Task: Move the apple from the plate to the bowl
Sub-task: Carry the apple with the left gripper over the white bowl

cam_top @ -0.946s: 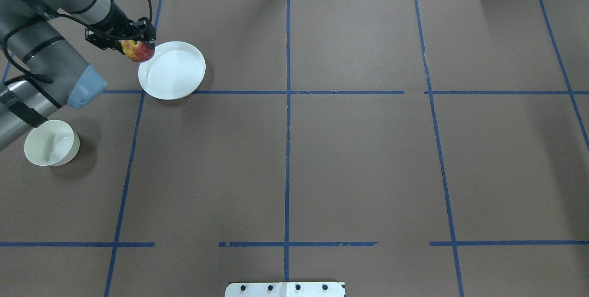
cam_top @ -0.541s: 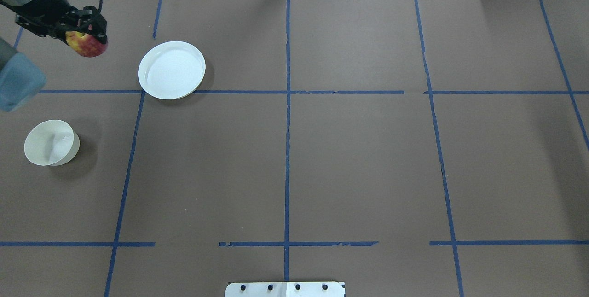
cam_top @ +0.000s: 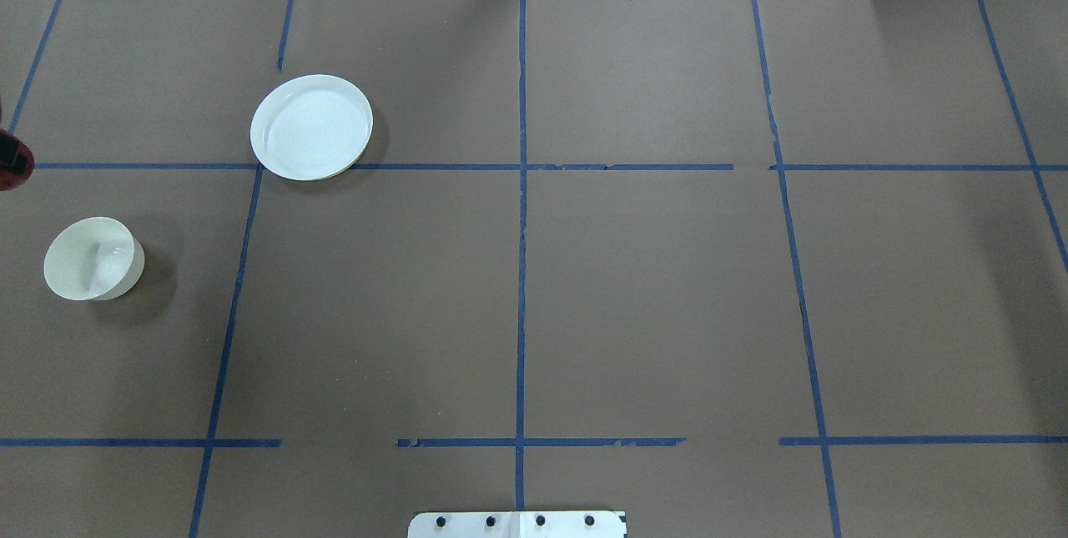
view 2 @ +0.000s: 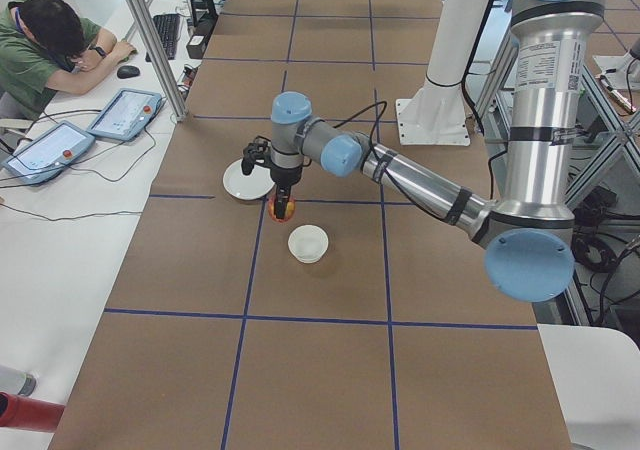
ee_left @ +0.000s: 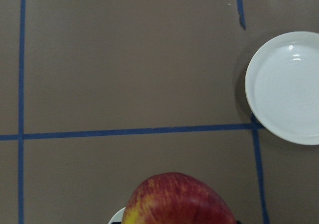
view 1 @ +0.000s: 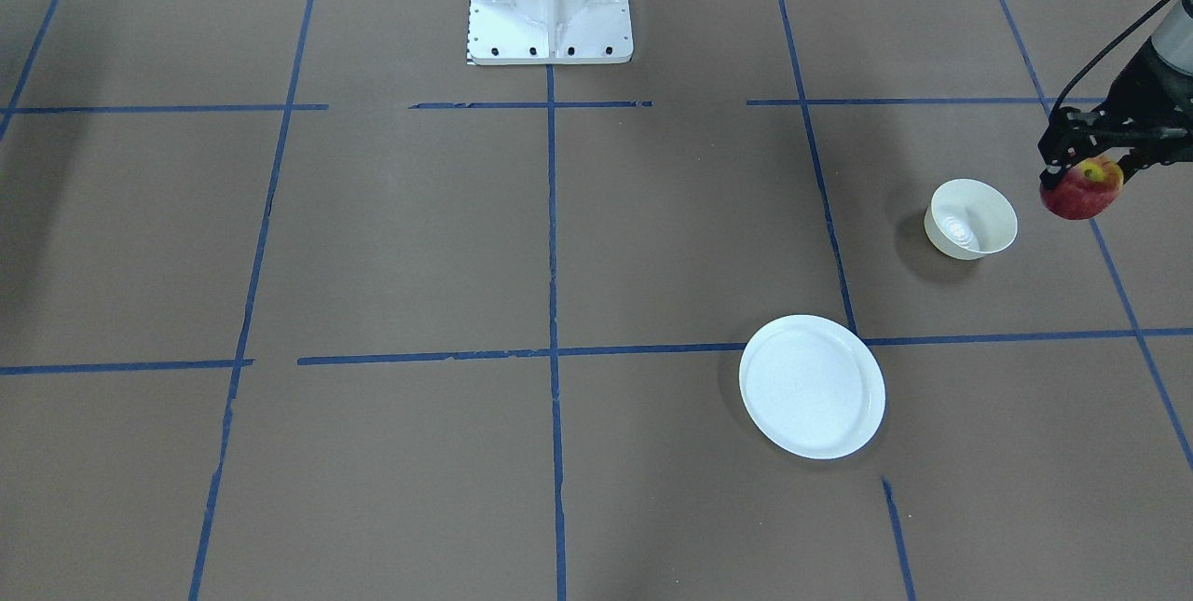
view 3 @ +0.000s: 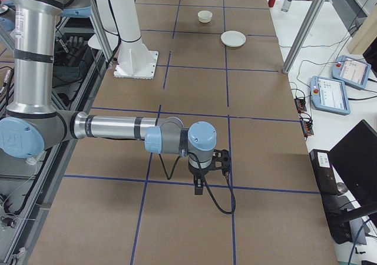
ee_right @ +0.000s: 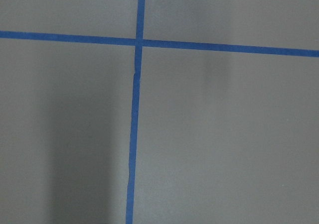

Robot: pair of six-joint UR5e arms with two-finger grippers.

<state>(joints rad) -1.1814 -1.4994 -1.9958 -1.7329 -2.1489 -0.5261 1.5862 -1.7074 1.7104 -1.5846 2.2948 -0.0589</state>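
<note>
Front-facing view — left gripper clasps apple.

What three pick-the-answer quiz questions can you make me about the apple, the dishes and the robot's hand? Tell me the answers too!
1. Where is the apple?
A) on the plate
B) inside the bowl
C) up in the air, off to the bowl's side

2. How many white dishes stand on the table?
A) one
B) two
C) four

3. How is the left gripper?
A) open and empty
B) shut on the apple
C) shut on the plate's rim

Answers:
1 C: the front-facing view shows the apple hanging clear of both dishes.
2 B: only the plate and the bowl are there, both empty.
3 B: its black fingers sit on either side of the apple and carry it.
</note>
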